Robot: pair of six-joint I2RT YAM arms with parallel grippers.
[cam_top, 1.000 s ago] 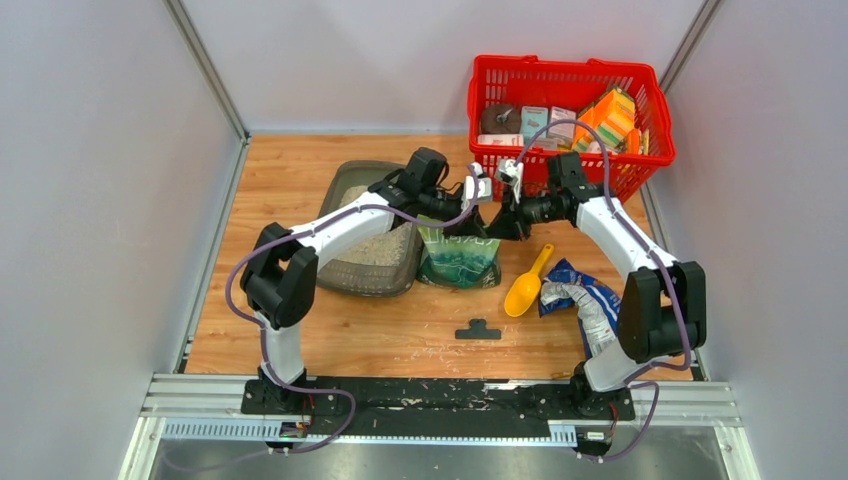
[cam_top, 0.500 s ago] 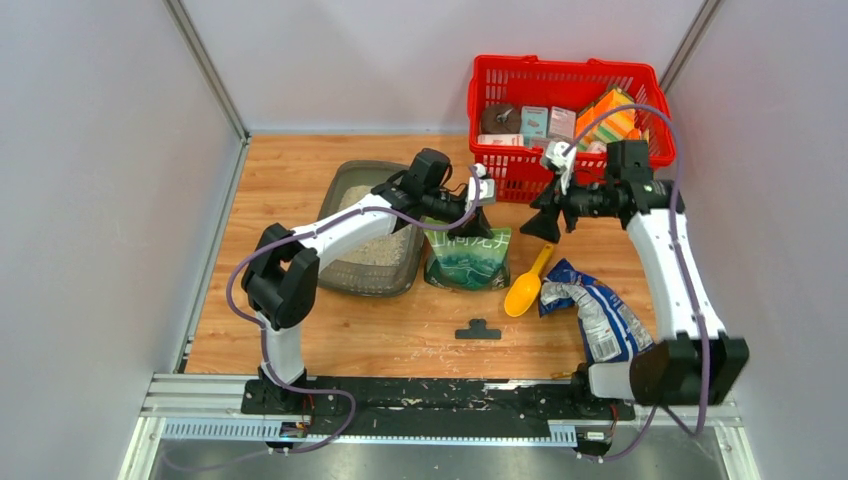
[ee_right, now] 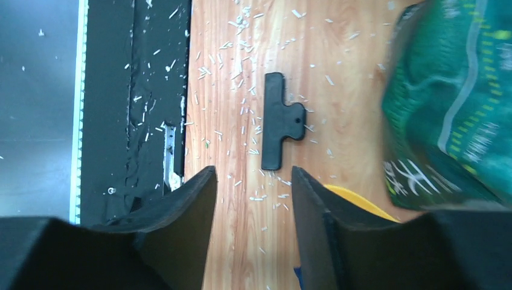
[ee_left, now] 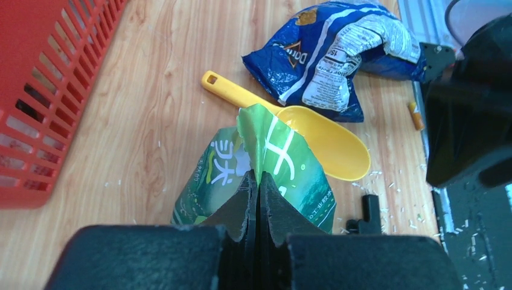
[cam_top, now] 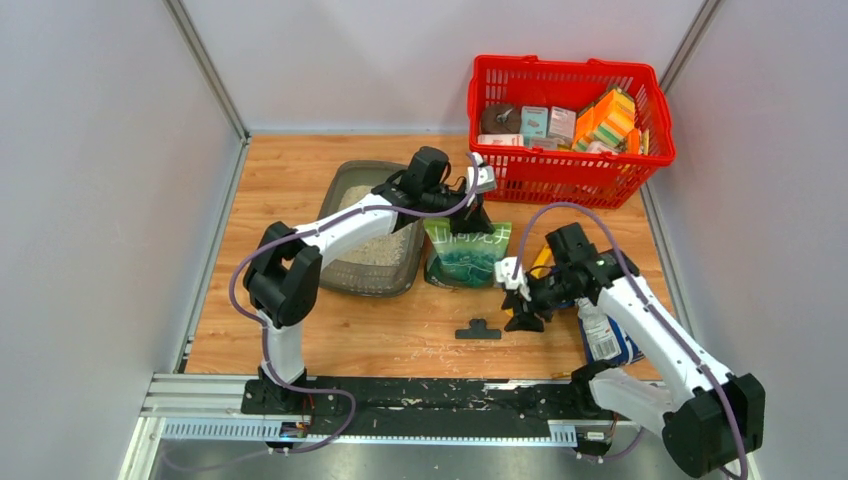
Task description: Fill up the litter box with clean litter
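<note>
The right gripper [cam_top: 521,312] has swung from the red basket [cam_top: 560,175] down to lower centre, jaws spread above a black clip [cam_top: 478,329]. The left gripper [ee_left: 258,181] pinches the top edge of the green bag [cam_top: 465,255]. The litter box [cam_top: 350,170], left of centre just beside the bag, holds clean litter [cam_top: 385,250].

Pale grey wall panels [cam_top: 90,200] enclosed a light-brown wood-grain tabletop [cam_top: 290,165].
Panels filled the frame's left, top and right; a black metal base strip [cam_top: 440,398] and silver aluminium rail [cam_top: 190,398] ran along the bottom.
</note>
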